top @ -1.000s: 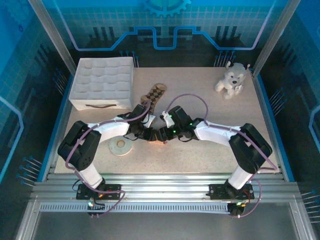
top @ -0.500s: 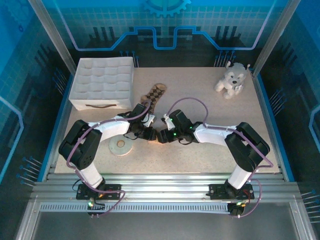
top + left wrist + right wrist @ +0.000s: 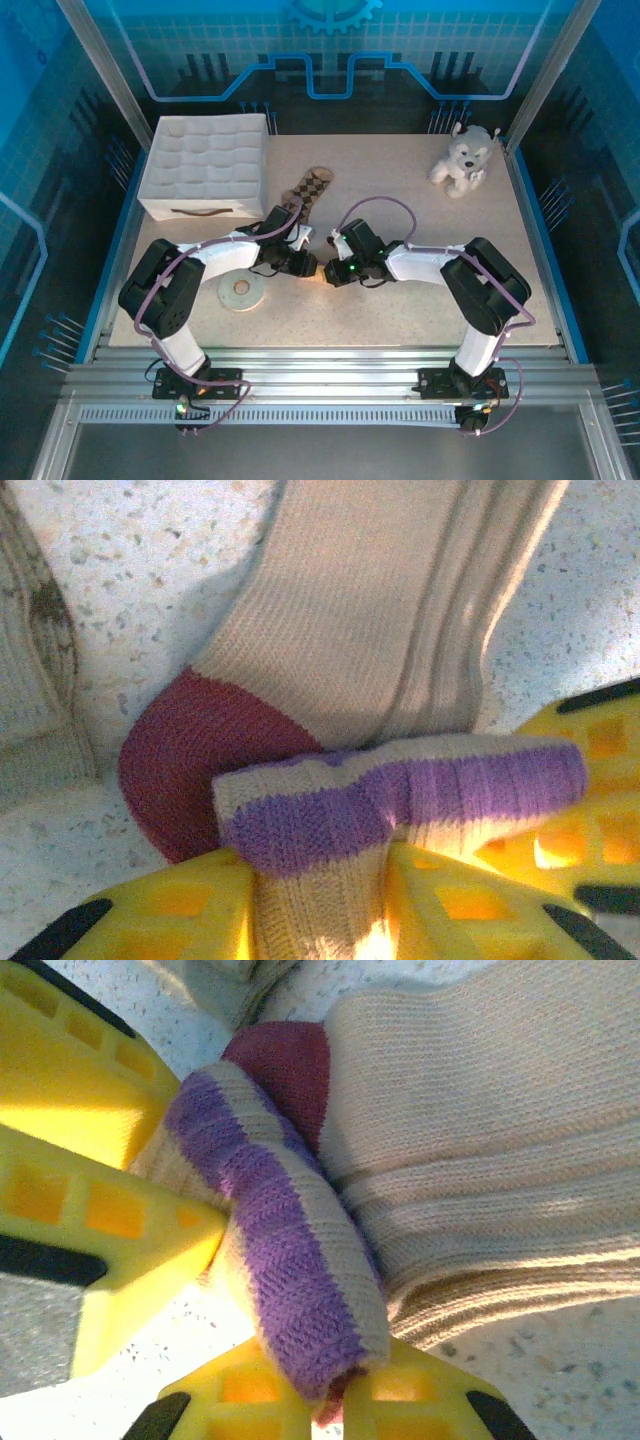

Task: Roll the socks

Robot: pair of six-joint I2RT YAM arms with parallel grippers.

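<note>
At the bottom of the overhead frame both arms bend inward over the speckled surface (image 3: 420,320). A flat pale ring (image 3: 240,292) lies lower left of centre, just beside the left arm. At the middle of the frame the two hands meet tip to tip.

The left hand (image 3: 320,910) is partly open around the tan sock (image 3: 380,630). In its wrist view the yellow fingers (image 3: 150,915) stand apart on both sides of a bunch of fabric at the bottom edge. This is just below the folded-over striped cuff (image 3: 400,800) and a dark red patch (image 3: 190,750). The ribbed leg of the sock runs flat on the surface toward the top of that frame.

The right hand (image 3: 335,1395) is closed, pinching the end of the rolled cuff at the bottom of its wrist view. The left hand's fingers show at the upper left there, against the sock.

Farther back, just above the hands, the diamond-patterned sock (image 3: 310,188) lies flat, slanting up to the right. A white quilted box (image 3: 207,160) sits at the upper left and a plush dog (image 3: 463,160) at the upper right.
</note>
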